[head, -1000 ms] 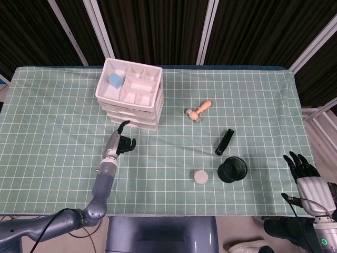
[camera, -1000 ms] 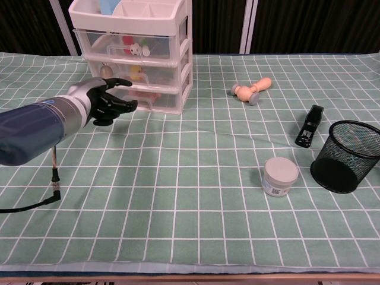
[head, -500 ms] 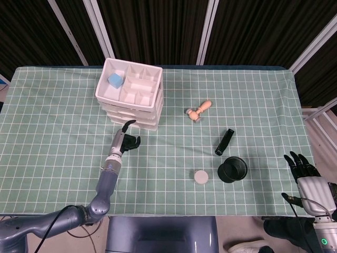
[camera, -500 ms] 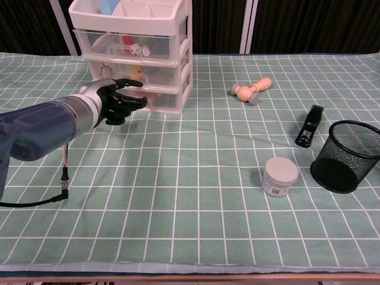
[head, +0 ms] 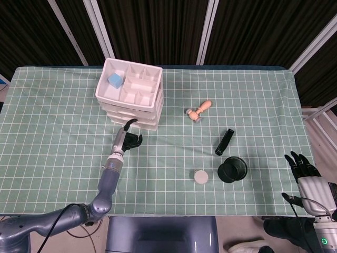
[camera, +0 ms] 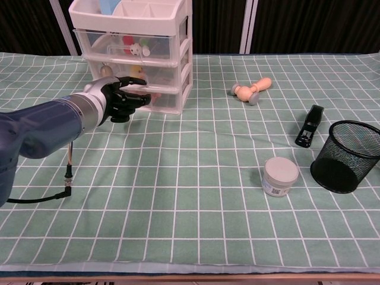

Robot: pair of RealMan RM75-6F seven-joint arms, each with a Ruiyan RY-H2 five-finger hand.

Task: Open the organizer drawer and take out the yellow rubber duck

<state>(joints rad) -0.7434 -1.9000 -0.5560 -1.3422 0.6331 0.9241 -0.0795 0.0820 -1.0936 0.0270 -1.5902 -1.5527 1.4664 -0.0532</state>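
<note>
From overhead, the white organizer stands at the back left of the green checked tablecloth, a blue block in one of its top compartments. The left hand is right at the foot of its front, fingers spread and holding nothing. The right hand sits off the table's right edge, fingers splayed and empty. On the cloth to the right lie a toy hammer, a black stapler, a black mesh cup and a small white jar. From chest height, the left hand is up against the lower drawers, fingertips reaching toward the drawer fronts; whether they touch I can't tell. All drawers look closed. The yellow rubber duck shows through the clear front of the middle drawer, just above the hand, with other small toys in the drawer above.
</note>
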